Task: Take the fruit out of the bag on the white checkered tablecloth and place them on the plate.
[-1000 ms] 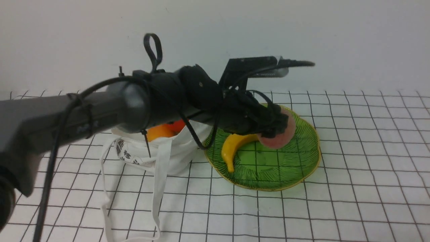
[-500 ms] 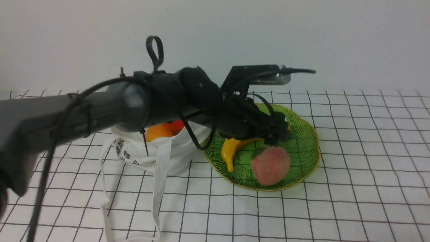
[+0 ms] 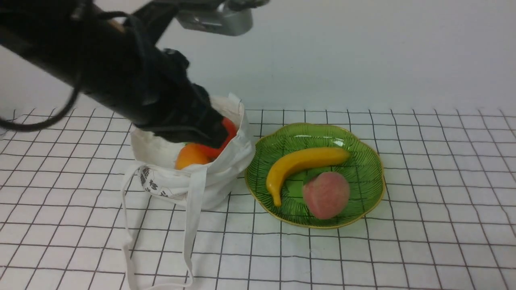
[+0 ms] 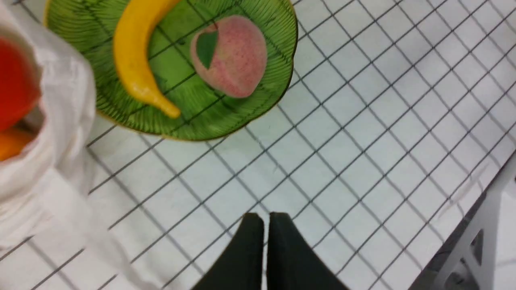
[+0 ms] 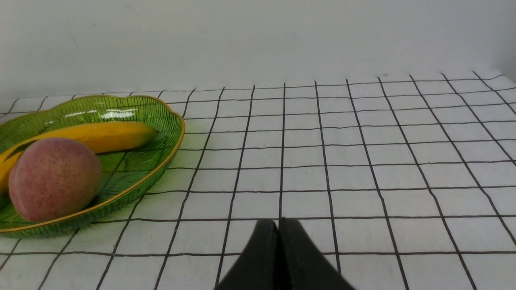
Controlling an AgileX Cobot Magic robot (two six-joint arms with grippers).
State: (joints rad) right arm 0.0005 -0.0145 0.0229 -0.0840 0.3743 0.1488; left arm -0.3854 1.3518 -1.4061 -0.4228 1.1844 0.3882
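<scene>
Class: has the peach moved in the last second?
Yes. The peach has come nearer the camera, from the far side of the plate to its near rim.

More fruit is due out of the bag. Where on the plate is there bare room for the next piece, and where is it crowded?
Free on the plate: the far strip between the banana and the far rim, and the right side between the peach and the right rim. Crowded: the middle and near side, with banana and peach close together.

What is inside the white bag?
At the mouth of the bag: an orange fruit and a red fruit. The left arm covers the rest of the opening; cloth hides anything deeper.
</scene>
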